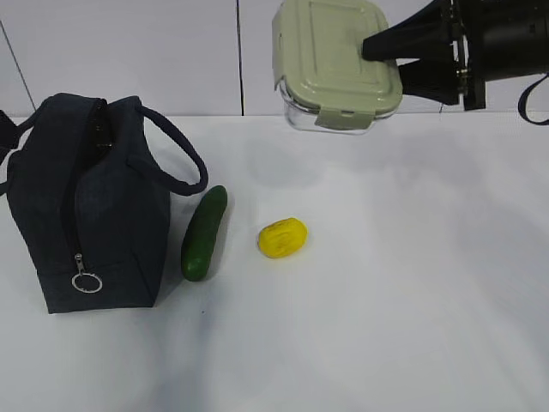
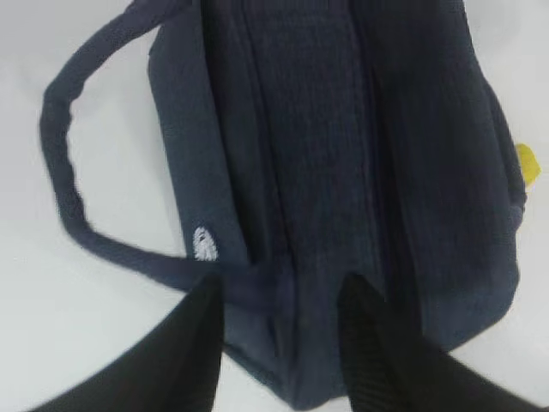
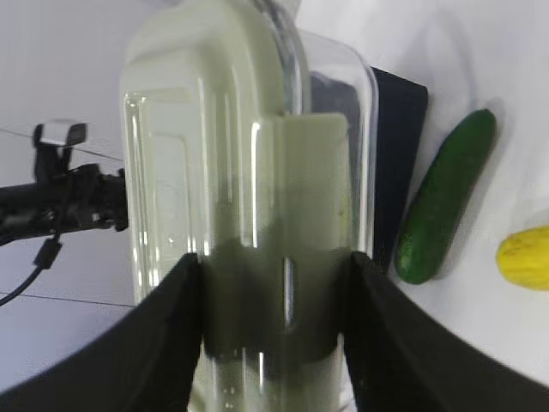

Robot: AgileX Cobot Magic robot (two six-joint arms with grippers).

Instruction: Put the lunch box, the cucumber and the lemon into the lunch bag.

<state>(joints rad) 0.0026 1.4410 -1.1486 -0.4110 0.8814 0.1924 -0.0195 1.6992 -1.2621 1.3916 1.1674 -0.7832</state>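
Note:
My right gripper (image 1: 386, 64) is shut on the lunch box (image 1: 334, 64), a clear container with a sage-green lid, and holds it tilted in the air above the back of the table. In the right wrist view, its fingers press both sides of the lunch box (image 3: 240, 172). The navy lunch bag (image 1: 86, 206) stands at the left, its ring pull (image 1: 87, 282) low on the near end. The cucumber (image 1: 204, 232) lies just right of the bag. The lemon (image 1: 282, 238) lies right of the cucumber. My left gripper (image 2: 279, 296) is open, its fingers on either side of the bag's end (image 2: 343, 129).
The white table (image 1: 412, 300) runs to a pale panelled wall (image 1: 129, 51) at the back. One bag handle (image 1: 184, 163) loops out towards the cucumber. The other handle (image 2: 64, 172) loops out from the bag's left side. A white logo (image 2: 204, 245) shows on the bag.

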